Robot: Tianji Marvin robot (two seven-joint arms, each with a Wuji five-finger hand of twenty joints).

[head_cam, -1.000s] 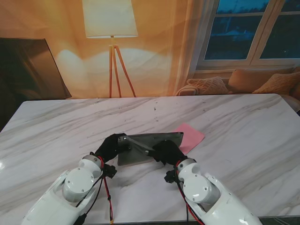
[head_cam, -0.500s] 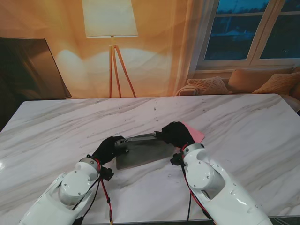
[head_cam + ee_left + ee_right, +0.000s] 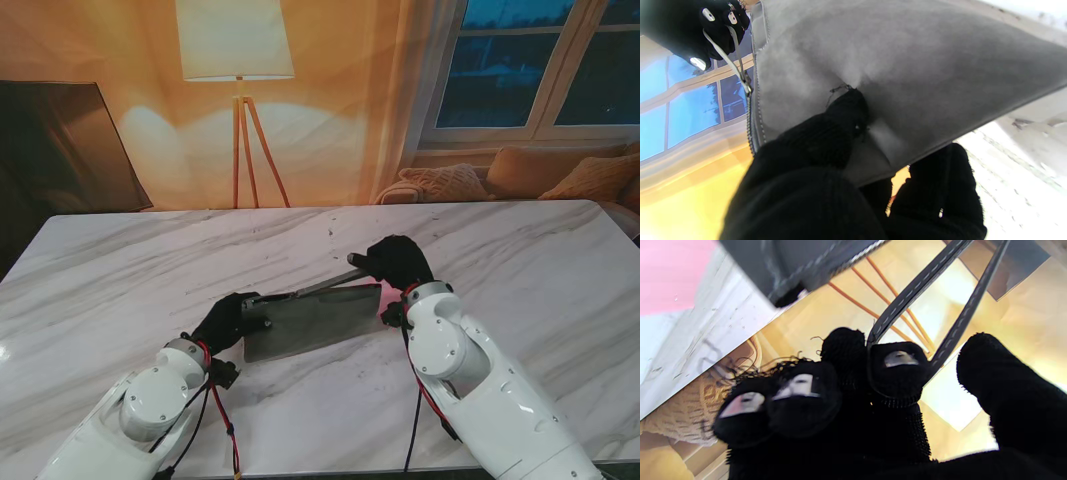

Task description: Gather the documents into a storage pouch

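A grey storage pouch lies on the marble table in front of me, its far edge raised. My left hand pinches the pouch's left corner; the left wrist view shows fingers pressed into the grey fabric. My right hand is closed on the zipper pull strap, holding it up past the pouch's right end. The zipper line runs stretched between both hands. A pink document lies on the table by the pouch, mostly hidden behind my right hand in the stand view.
A floor lamp stands behind the table, a dark screen to the far left, and a sofa with cushions under the window. The table's far edge lies beyond the pouch.
My right hand has moved away from me and to the right, from the pouch's middle to its right end, drawing the zipper strap along. The left hand slid slightly nearer, keeping its hold.
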